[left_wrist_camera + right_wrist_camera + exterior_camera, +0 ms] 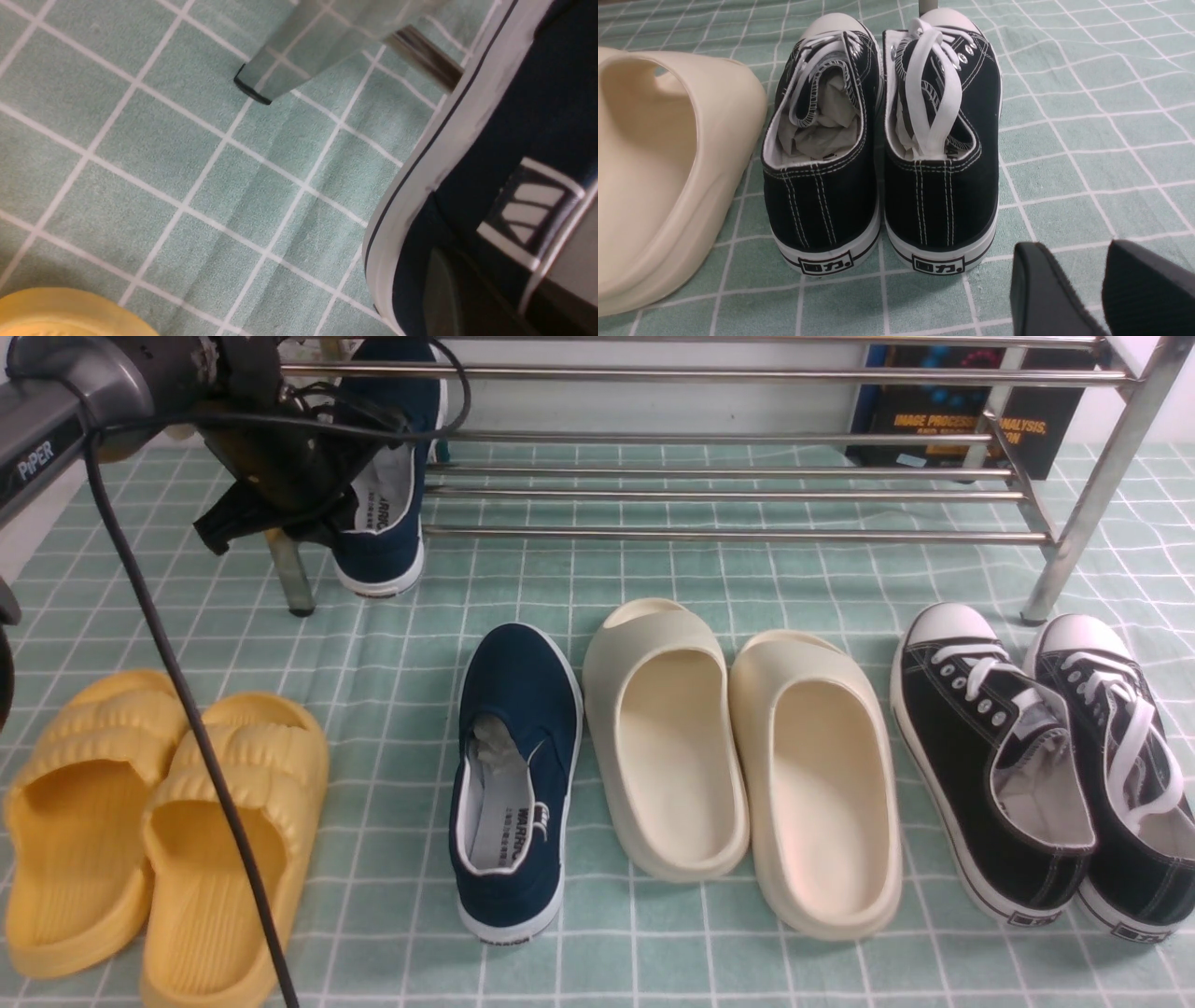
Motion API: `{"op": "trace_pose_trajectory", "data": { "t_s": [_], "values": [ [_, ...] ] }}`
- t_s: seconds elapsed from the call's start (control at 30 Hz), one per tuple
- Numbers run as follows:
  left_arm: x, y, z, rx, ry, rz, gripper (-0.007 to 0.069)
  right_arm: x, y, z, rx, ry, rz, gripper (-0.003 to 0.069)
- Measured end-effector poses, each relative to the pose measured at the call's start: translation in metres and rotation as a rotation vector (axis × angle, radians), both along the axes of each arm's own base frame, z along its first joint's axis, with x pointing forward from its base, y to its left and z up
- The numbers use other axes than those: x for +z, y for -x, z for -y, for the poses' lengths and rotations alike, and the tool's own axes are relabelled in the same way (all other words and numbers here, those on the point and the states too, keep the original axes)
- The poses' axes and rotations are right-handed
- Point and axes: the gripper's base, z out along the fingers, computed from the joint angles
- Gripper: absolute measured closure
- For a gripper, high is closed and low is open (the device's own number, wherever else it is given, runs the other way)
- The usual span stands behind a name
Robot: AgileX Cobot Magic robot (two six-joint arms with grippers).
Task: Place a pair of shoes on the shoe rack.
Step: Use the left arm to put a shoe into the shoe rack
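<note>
I see a green checked cloth [373, 644] covering the whole surface. A row lies on it, from the left: a pair of yellow slides [159, 821], one navy slip-on [513, 784], cream slides [738, 756], black sneakers [1036, 765]. Behind them the steel rack [728, 481] stands on its legs. A second navy shoe [387, 532] is held in my left gripper, toe into the rack; I can't tell if its heel touches the cloth.

A pair of yellow slides [215, 859] is lying at the left on the green checked cloth [392, 644], cream slides [667, 737] are sitting side by side in the middle, black lace-up sneakers [980, 747] are standing at the right, and a dark book [943, 406] is standing at the back.
</note>
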Motion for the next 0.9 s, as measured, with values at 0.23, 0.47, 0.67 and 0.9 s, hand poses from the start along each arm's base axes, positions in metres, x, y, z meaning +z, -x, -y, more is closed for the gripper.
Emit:
{"op": "trace_pose_trajectory", "data": {
  "t_s": [0.23, 0.47, 0.67, 0.9],
  "values": [
    [-0.007, -0.004, -0.004, -0.035, 0.03, -0.002, 0.0579, 0.0, 0.0, 0.0, 0.0, 0.0, 0.0, 0.042],
    [-0.002, -0.007, -0.006, -0.062, 0.026, 0.049, 0.0491, 0.0, 0.0, 0.0, 0.0, 0.0, 0.0, 0.042],
    [0.004, -0.01, -0.006, -0.083, 0.015, 0.107, 0.0393, 0.0, 0.0, 0.0, 0.0, 0.0, 0.0, 0.0419],
    [0.009, -0.008, -0.005, -0.126, -0.007, 0.119, 0.0337, 0.0, 0.0, 0.0, 0.0, 0.0, 0.0, 0.042]
  ]
}}
